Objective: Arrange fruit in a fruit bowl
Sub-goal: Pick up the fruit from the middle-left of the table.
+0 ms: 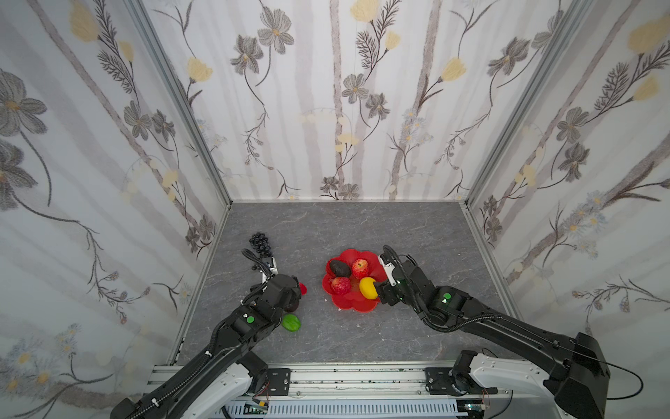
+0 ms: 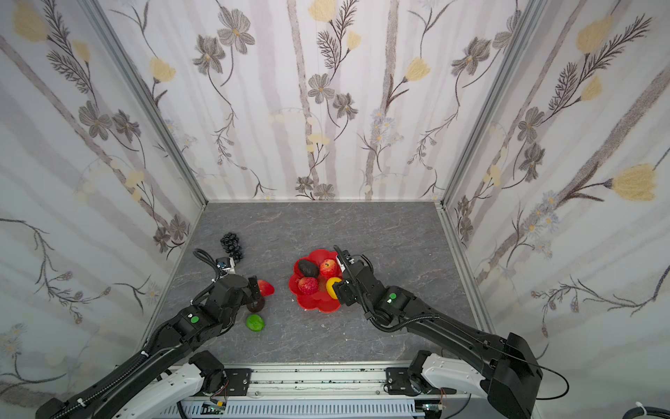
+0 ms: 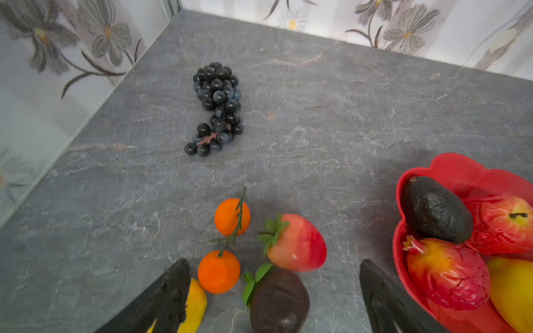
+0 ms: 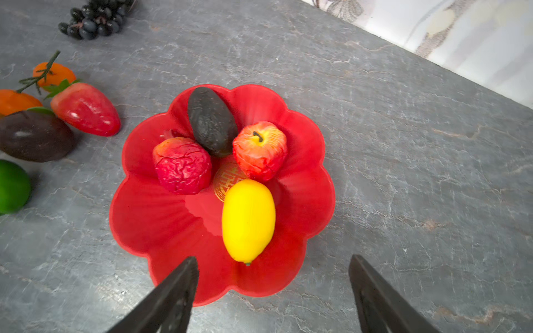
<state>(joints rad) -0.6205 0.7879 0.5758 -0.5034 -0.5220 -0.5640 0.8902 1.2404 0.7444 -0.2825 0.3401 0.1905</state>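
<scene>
Eleven pieces of fruit show in all: four in the fruit bowl (image 4: 138, 219) and seven loose on the grey worktop (image 1: 362, 225).

The red scalloped bowl stands about midway between the left and right edges of the worktop. In it lie one dark avocado (image 4: 212, 121), one red apple (image 4: 259, 150), one bumpy red fruit (image 4: 183, 165) and one yellow lemon (image 4: 248, 220). They are gathered around the gold emblem (image 4: 225, 184). The avocado touches the apple and the bumpy fruit, and the lemon partly covers the emblem.

The loose fruit lies between the bowl and the left edge:
- one black grape bunch (image 3: 217, 106), apart from the rest and nearer the back edge
- two oranges (image 3: 232, 216) (image 3: 218, 271) joined on one green stem
- one strawberry (image 3: 297, 243) just beside them
- one dark brown fruit (image 3: 278, 299) with a green leaf, touching the strawberry
- one green lime (image 1: 291, 322), closest to the front edge
- one yellow piece (image 3: 196, 305), half hidden behind a finger, kind unclear

The left end effector (image 3: 273, 263) hangs over this cluster with its fingers spread wide on either side of the dark brown fruit, gripping nothing. In both top views the left arm hides the oranges.

The right end effector (image 4: 273, 259) is also spread and empty, over the bowl's rim just short of the lemon. In both top views the right arm covers the bowl's right rim.
</scene>
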